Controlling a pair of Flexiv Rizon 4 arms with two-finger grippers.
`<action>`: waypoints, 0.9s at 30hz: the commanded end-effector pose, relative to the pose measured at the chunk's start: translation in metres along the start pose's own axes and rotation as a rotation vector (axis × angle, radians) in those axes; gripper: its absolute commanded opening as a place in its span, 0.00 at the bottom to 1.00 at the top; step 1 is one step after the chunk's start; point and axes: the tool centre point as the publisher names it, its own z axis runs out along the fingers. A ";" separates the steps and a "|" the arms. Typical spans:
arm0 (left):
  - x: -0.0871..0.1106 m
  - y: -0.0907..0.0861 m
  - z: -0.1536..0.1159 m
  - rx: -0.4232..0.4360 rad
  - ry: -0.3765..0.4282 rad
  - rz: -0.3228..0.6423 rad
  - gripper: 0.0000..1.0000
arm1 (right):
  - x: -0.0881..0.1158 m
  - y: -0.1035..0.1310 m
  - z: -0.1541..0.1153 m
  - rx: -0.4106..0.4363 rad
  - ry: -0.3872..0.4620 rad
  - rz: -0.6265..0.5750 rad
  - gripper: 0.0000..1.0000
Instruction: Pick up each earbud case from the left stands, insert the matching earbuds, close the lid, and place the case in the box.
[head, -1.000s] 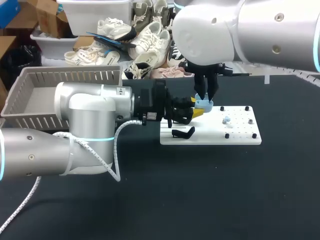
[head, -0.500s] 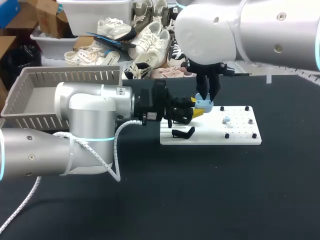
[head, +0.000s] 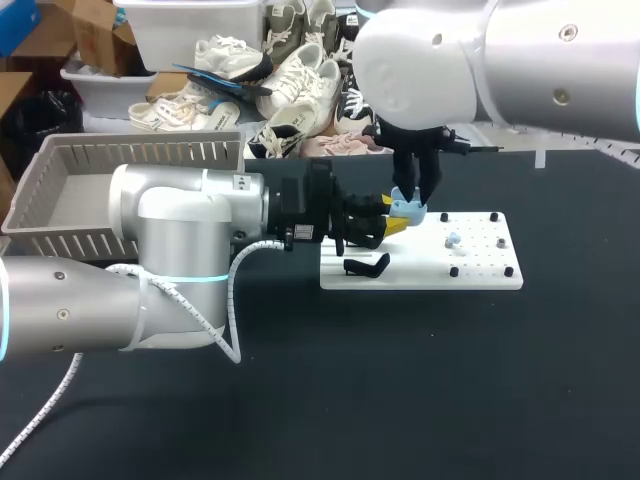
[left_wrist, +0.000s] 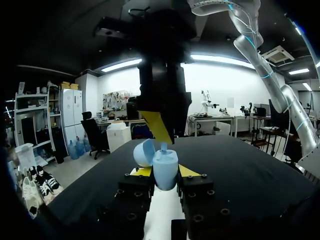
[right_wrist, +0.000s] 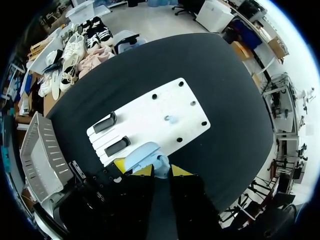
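Black table (head: 450, 380) carries white board (head: 485, 277), grey box (head: 130, 150) at its 9 o'clock; left gripper (left_wrist: 165, 172) pinches lid-open earbud case (left_wrist: 162, 162) over board; right gripper (head: 413, 195) just above, grip cannot be told.

A matte black tabletop (head: 400, 400) spreads across the working area. Right of its centre lies a flat white rectangular board (head: 480, 278), its long edges roughly parallel to the tabletop's near edge. Small round black studs (head: 501, 241) stand on the board's right half, well apart from one another, with tiny holes dotting the surface between them.
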 end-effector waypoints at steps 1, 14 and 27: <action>0.000 -0.001 0.000 -0.005 -0.001 0.001 0.00 | 0.001 -0.001 0.000 -0.002 -0.002 -0.001 0.00; 0.000 -0.001 0.000 -0.005 -0.001 0.001 0.00 | 0.003 -0.001 0.000 -0.014 0.003 -0.001 0.00; 0.000 -0.001 0.000 -0.005 -0.001 0.001 0.00 | 0.005 -0.012 -0.006 -0.056 0.001 -0.013 0.00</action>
